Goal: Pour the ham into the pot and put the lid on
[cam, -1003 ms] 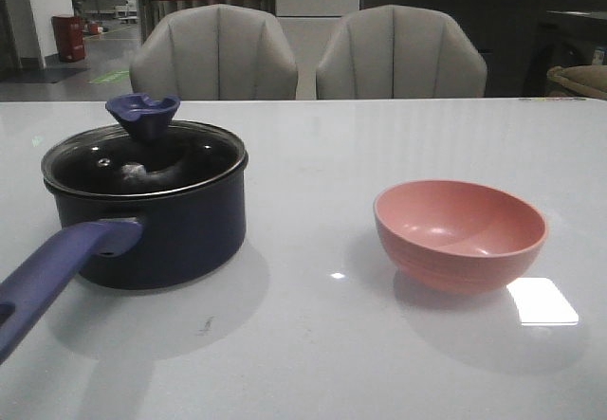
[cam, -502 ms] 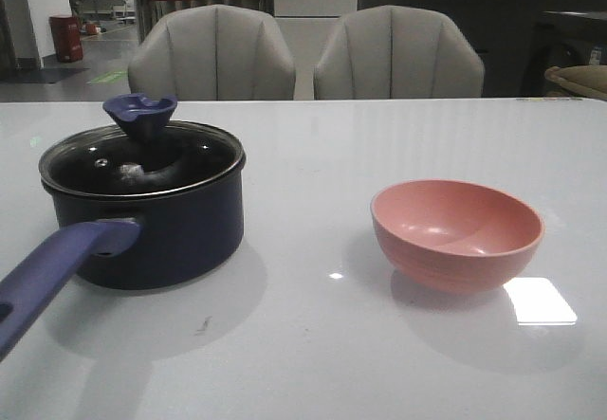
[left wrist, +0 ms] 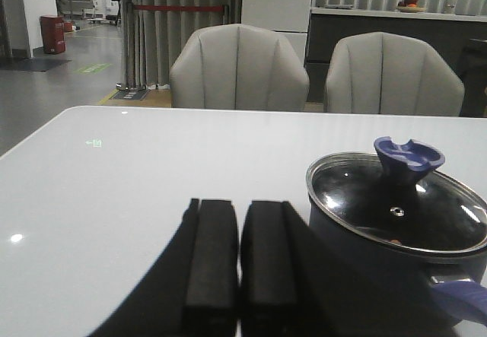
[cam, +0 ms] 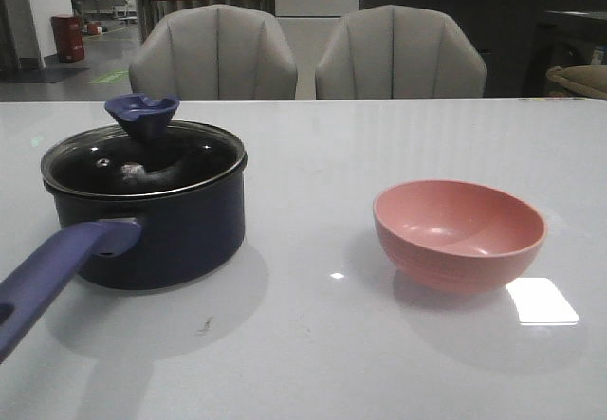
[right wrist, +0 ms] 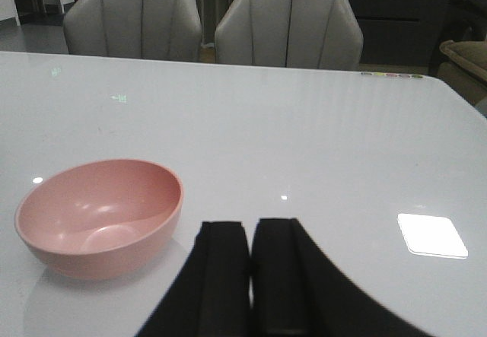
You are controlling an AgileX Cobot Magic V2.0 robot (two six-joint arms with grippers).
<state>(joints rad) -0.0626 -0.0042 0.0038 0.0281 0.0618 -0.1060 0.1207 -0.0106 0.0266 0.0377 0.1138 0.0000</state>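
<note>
The navy pot (cam: 152, 235) stands at the left of the table, its purple-blue handle (cam: 57, 278) pointing toward the front. The glass lid (cam: 142, 159) with its blue knob (cam: 142, 114) sits on the pot; the lid also shows in the left wrist view (left wrist: 399, 211). A small orange speck of ham (left wrist: 396, 240) shows through the glass. The pink bowl (cam: 459, 233) stands empty at the right, also in the right wrist view (right wrist: 99, 215). My left gripper (left wrist: 239, 208) is shut, empty, beside the pot. My right gripper (right wrist: 251, 229) is shut, empty, beside the bowl. Neither shows in the front view.
Two grey chairs (cam: 216, 52) (cam: 398, 52) stand behind the table's far edge. A bright light reflection (cam: 541, 301) lies on the white tabletop (cam: 322, 344) right of the bowl.
</note>
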